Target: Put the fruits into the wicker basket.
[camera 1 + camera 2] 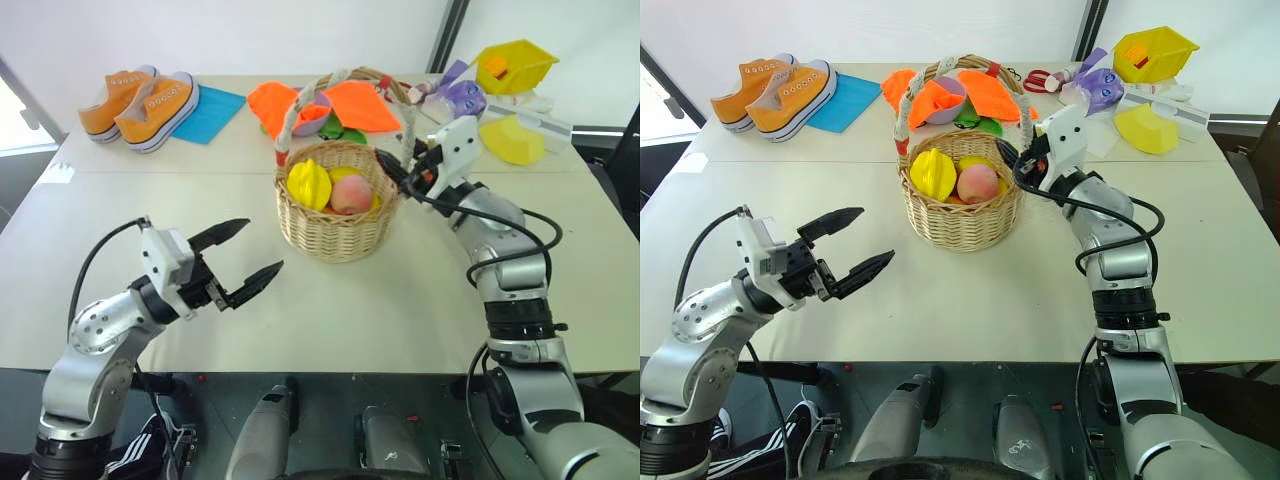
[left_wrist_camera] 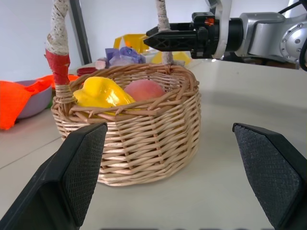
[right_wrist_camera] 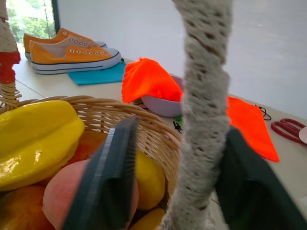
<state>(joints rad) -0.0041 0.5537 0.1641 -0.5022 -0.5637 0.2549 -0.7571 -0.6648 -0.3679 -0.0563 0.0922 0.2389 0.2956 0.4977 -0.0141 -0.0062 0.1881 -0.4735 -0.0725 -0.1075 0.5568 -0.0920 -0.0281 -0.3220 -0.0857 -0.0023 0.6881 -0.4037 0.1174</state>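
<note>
Several fruits, including peach (image 1: 350, 194) and starfruit (image 1: 308, 184), sit in the basket (image 1: 335, 232) at centre; right gripper (image 2: 154, 39) pinches its handle (image 3: 201, 110), probably steadying it; left gripper (image 1: 241, 262) gapes wide, lower left.

No readable text, labels, brand marks, numbers or signs in any view.
</note>
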